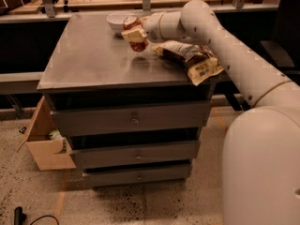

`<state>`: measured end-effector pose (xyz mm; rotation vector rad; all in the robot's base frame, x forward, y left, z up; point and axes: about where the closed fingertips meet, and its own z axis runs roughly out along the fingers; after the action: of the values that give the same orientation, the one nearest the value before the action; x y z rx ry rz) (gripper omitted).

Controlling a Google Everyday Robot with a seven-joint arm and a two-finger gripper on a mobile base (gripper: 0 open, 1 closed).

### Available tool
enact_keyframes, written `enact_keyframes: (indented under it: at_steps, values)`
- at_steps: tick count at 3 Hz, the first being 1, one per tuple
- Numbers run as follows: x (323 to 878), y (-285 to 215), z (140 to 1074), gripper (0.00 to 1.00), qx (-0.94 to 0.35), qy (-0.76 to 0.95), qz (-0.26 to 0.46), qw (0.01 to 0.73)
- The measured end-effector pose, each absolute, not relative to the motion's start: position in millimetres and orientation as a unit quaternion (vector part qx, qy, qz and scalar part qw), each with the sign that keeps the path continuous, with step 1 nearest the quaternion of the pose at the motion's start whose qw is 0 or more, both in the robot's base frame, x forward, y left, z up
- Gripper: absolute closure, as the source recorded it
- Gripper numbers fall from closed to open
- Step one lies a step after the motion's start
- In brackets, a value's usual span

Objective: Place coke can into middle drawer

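Observation:
My gripper is over the back middle of the grey cabinet top and is shut on the coke can. The can's red body shows below the cream fingers, and its top shows above them, beside the white bowl. It seems to hang slightly above the surface, with a faint reflection beneath. The middle drawer is the central of three dark grey fronts on the cabinet's face, below and in front of the gripper. It is partly open, with a small round knob.
A white bowl stands just behind and left of the can. A crinkled snack bag lies at the cabinet top's right edge under my arm. An open cardboard box sits on the floor left of the cabinet. My white base fills the lower right.

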<state>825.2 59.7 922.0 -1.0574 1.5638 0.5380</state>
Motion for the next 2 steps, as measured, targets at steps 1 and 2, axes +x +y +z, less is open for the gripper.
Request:
enact_keyframes:
  at_steps: [1,2]
  values:
    - [856.4,37.0,930.7,1.0,-0.404,0.663,0.193,0.6]
    - [888.0,33.6,927.6,1.0,-0.364,0.66,0.194,0.627]
